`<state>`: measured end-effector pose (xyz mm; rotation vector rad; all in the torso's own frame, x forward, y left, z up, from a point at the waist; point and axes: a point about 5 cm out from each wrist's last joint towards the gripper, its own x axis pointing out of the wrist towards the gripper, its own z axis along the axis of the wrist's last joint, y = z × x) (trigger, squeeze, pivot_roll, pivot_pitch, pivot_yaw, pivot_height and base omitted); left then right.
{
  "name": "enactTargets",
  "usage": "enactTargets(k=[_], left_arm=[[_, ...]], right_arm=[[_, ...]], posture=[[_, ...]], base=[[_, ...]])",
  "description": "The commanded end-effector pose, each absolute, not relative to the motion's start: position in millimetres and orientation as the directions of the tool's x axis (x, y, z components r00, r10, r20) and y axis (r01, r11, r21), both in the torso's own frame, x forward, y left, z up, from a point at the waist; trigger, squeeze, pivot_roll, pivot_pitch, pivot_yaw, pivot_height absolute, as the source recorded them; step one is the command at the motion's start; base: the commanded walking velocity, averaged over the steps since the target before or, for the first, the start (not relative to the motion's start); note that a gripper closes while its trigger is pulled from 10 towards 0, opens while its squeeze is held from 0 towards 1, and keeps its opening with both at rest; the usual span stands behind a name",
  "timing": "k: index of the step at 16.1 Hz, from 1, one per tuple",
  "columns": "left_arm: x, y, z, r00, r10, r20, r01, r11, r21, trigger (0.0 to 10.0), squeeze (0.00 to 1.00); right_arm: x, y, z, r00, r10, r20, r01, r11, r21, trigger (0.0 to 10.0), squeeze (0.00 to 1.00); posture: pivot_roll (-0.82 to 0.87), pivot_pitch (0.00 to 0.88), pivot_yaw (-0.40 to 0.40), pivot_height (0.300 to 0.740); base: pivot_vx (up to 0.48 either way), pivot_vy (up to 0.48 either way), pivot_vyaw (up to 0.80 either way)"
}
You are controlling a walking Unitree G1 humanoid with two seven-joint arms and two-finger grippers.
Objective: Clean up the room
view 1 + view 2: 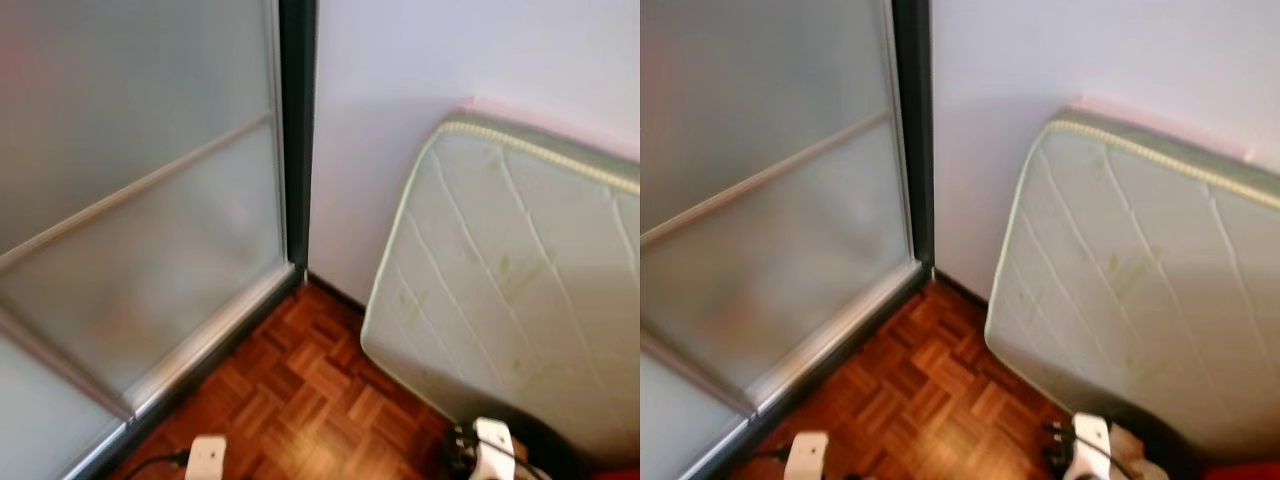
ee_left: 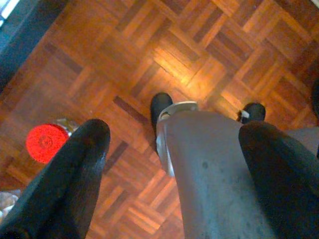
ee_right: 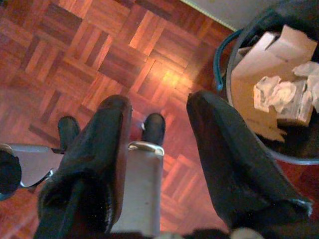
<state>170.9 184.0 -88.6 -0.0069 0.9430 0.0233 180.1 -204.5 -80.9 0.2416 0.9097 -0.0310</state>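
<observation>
Both arms hang low and their wrist cameras look down at the parquet floor. My left gripper [image 2: 177,134] is open with nothing in it; my own silver leg and black feet show beyond it. Beside its finger [image 2: 75,169], a round red cap [image 2: 46,142] on what looks like a clear bottle stands on the floor. My right gripper [image 3: 158,102] is also open and holds nothing. Just beside its finger [image 3: 224,149] stands a dark bin [image 3: 299,158] holding cardboard pieces [image 3: 259,59] and crumpled paper [image 3: 279,92].
A pale quilted mattress [image 1: 510,270] leans against the white wall [image 1: 400,90] ahead on the right. A frosted sliding glass door [image 1: 130,200] with a dark frame closes off the left. Bare parquet floor [image 1: 300,390] lies between them.
</observation>
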Motion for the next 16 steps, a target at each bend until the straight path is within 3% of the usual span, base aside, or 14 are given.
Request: enactTargets(k=[1, 10, 14, 16], left_arm=[[154.8, 174.0, -97.1, 0.530, -0.020, -0.848, 0.003, 1.000, -0.022, 10.0, 0.00], [153.8, 174.6, -97.3, 0.529, -0.023, -0.848, 0.006, 1.000, -0.024, 10.0, 0.00], [152.3, 174.9, -97.8, 0.528, -0.021, -0.849, -0.002, 1.000, -0.026, 10.0, 0.00], [152.1, 176.1, -97.8, 0.526, -0.024, -0.850, 0.009, 1.000, -0.022, 10.0, 0.00]], right_arm=[[177.6, -207.6, -81.6, 0.610, 0.064, -0.790, 0.146, 0.971, 0.192, 10.0, 0.00], [175.8, -206.8, -82.7, 0.606, 0.057, -0.794, 0.149, 0.971, 0.184, 10.0, 0.00], [174.4, -206.4, -83.7, 0.596, 0.053, -0.801, 0.149, 0.973, 0.175, 10.0, 0.00], [173.5, -205.2, -84.6, 0.588, 0.046, -0.808, 0.158, 0.973, 0.171, 10.0, 0.00]], posture=[[0.17, 0.103, -0.083, 0.740], [0.17, 0.082, -0.076, 0.740], [0.17, 0.061, -0.065, 0.740], [0.16, 0.047, -0.054, 0.740]], base=[[-0.296, 0.000, 0.00], [-0.286, 0.000, 0.00], [0.000, 0.000, 0.00], [0.000, 0.000, -0.80]])
